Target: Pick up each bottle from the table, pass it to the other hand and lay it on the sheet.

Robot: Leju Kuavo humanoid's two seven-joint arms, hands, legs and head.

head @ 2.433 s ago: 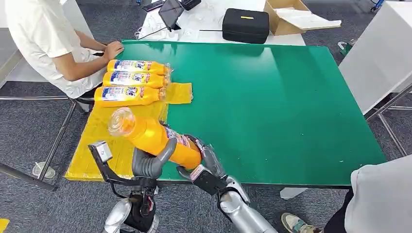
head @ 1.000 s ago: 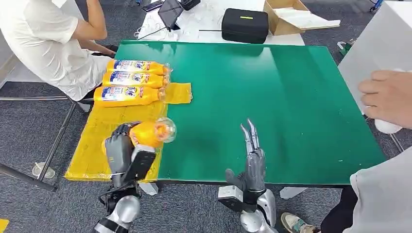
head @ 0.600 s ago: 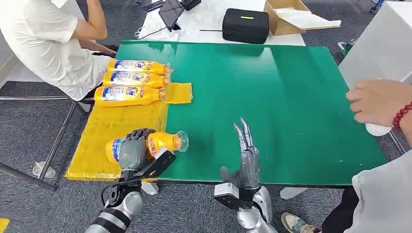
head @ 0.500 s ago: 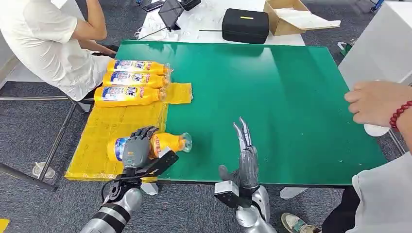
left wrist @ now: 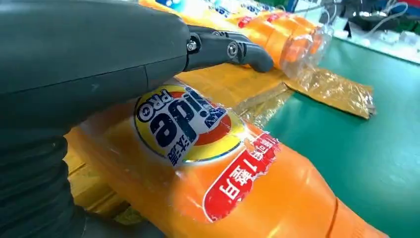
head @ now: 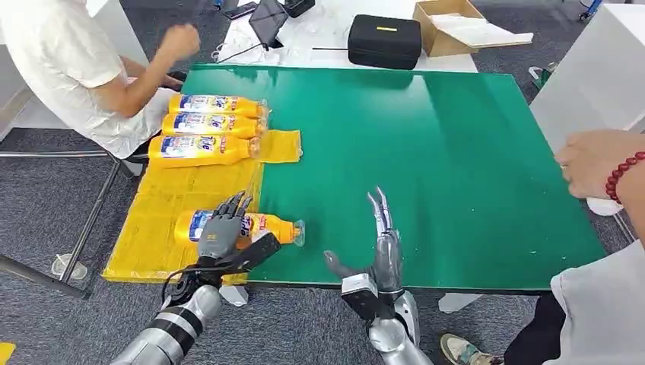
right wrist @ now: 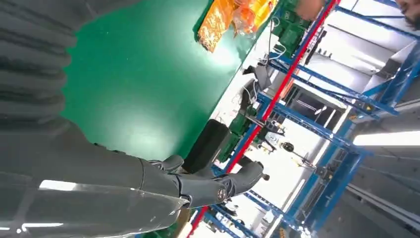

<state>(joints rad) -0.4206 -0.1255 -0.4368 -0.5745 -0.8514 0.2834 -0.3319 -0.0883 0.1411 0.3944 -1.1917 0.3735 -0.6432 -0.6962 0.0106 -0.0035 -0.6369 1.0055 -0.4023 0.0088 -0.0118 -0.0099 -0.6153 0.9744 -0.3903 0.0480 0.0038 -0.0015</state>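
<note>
Compared with 0.5 s ago, the fourth bottle (head: 242, 226) now lies flat on its side across the near part of the yellow sheet (head: 163, 205), its clear cap end reaching over the sheet's edge onto the green counter (head: 426, 152); earlier its cap end was tilted slightly upward. The left robot hand (head: 222, 228) has its fingers extended and spread over the bottle's labelled body rather than wrapped around it; the left wrist view shows the index finger straight above the label, so the hand rests on the bottle with fingers apart. The right robot hand (head: 378, 242) stands upright at the counter's near edge, fingers straight and close side by side, thumb out to the side, holding nothing; its pose is almost unchanged. Three more bottles (head: 207, 125) lie side by side on the far end of the sheet, caps pointing toward the middle of the counter, well apart from the fourth. The seated person (head: 76, 68) at the far left has lowered a hand since the earlier frame. A second person's hand (head: 597, 163), wearing a red bead bracelet, hovers at the counter's right edge. Behind the counter sit a black case (head: 384, 38) and an open cardboard box (head: 456, 23) holding white sheets.
</note>
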